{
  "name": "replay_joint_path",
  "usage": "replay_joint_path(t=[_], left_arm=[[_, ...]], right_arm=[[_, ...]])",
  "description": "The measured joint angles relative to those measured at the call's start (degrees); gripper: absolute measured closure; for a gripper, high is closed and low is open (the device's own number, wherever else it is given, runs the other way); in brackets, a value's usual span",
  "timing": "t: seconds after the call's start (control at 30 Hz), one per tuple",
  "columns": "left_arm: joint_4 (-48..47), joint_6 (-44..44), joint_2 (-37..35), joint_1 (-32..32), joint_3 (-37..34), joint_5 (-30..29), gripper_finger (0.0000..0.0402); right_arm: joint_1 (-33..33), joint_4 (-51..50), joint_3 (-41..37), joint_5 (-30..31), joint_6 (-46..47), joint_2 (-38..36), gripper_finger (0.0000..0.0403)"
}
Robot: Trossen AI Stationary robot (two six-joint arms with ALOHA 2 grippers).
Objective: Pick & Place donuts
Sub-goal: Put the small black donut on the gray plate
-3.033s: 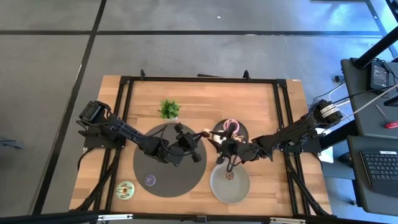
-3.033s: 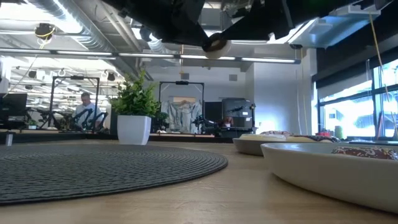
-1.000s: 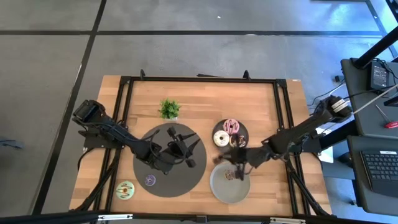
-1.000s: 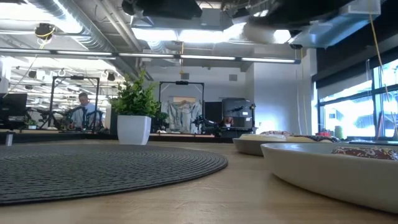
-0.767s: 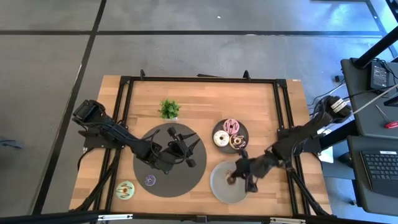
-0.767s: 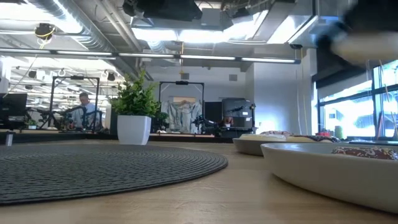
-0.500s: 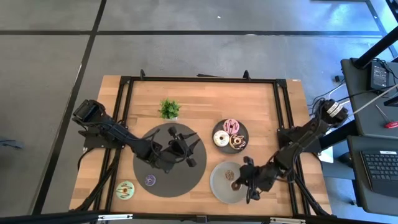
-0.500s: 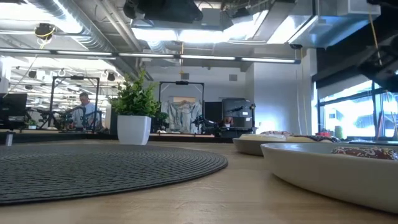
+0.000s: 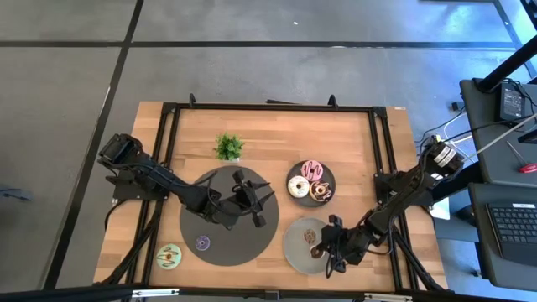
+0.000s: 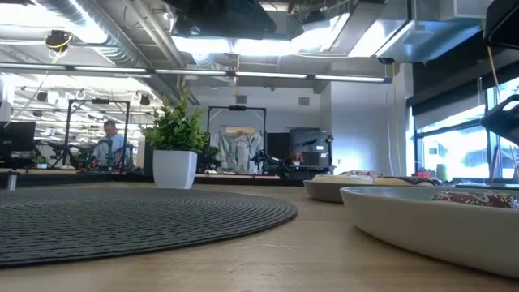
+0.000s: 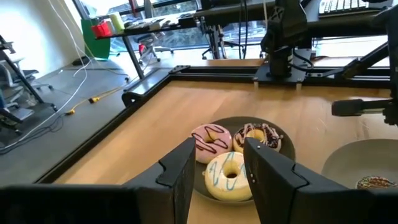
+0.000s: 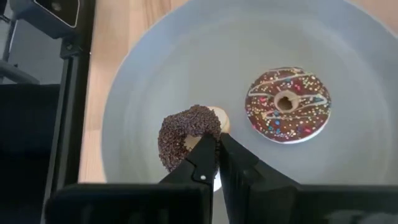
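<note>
Since three seconds ago the right arm has swung from the small dark plate [image 9: 310,180] at the table's 3 o'clock side down to the grey plate [image 9: 295,252] at about 5 o'clock. Its right gripper [image 9: 328,249] now sits over that plate's right-hand part, and its fingers are pressed together on a chocolate-crumb donut [image 12: 186,135], which looks to be resting on or just above the plate floor. That suggests a carry close to its end, with the release likely still to come. The left arm has shifted only slightly: its left gripper [image 9: 254,200] hangs over the big dark mat [image 9: 201,226] in the middle, fingers apart and holding nothing.

Three donuts remain on the small dark plate: a pink donut [image 9: 312,170], a white donut [image 9: 298,186] and a dark drizzled donut [image 9: 320,191]. A green donut [image 9: 169,256] lies on the wood at 7 o'clock, and a tiny purple donut [image 9: 202,243] sits on the mat's lower part.

The right wrist view alone shows the grip, and a sprinkled brown donut [image 12: 287,105] lying flat beside the held one. The high view shows that pair only as small dark spots. The left wrist view sights between its open fingers [image 11: 180,171] onto the three-donut plate. The low view shows the big dark mat, plate rims and a potted plant [image 10: 175,146].
</note>
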Motion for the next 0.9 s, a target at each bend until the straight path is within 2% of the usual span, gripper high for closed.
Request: replay_joint_path(t=[0.4, 0.7, 0.9], left_arm=[[-0.97, -0.17, 0.0, -0.02, 0.0, 1.18, 0.0271], [-0.97, -0.15, 0.0, -0.02, 0.0, 1.6, 0.0272], [-0.97, -0.13, 0.0, -0.02, 0.0, 1.59, 0.0274]], right_arm=[[0.04, -0.42, 0.0, -0.29, 0.03, 0.06, 0.0381], [0.04, -0.47, 0.0, -0.29, -0.14, 0.06, 0.0324], [0.02, -0.92, 0.01, -0.29, -0.28, 0.06, 0.0303]])
